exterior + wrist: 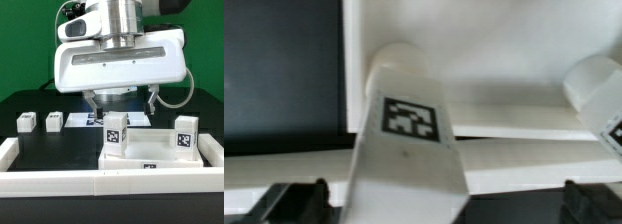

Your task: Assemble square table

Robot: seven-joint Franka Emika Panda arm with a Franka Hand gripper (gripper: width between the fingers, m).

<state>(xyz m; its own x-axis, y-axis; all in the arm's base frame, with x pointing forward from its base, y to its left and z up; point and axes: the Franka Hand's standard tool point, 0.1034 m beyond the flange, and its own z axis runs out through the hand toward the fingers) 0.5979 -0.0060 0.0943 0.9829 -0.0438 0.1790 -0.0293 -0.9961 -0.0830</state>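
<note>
Right of centre in the exterior view, the square table top [150, 155] lies flat on the black table [60, 150], just behind the front border rail [110, 185]. Two legs stand upright on it. The near leg [115, 133] is toward the exterior view's left and the second leg [185, 137] is at the top's right edge, well apart from the first.

The gripper [122, 104] hangs directly above the near leg with its jaws spread wide, holding nothing. In the wrist view the fingertips [287, 200] flank that leg, with a dark gap on each side and no contact.

Two loose legs [27, 122] [53, 121] sit side by side on the black table at the exterior view's left, clear of the top. The marker board [80, 121] lies just beside them, behind the top. Side rails [10, 152] [214, 155] close off both flanks.

Each leg carries a black-and-white square tag [411, 120]. The tags show a pattern only, with no writing that can be read.
</note>
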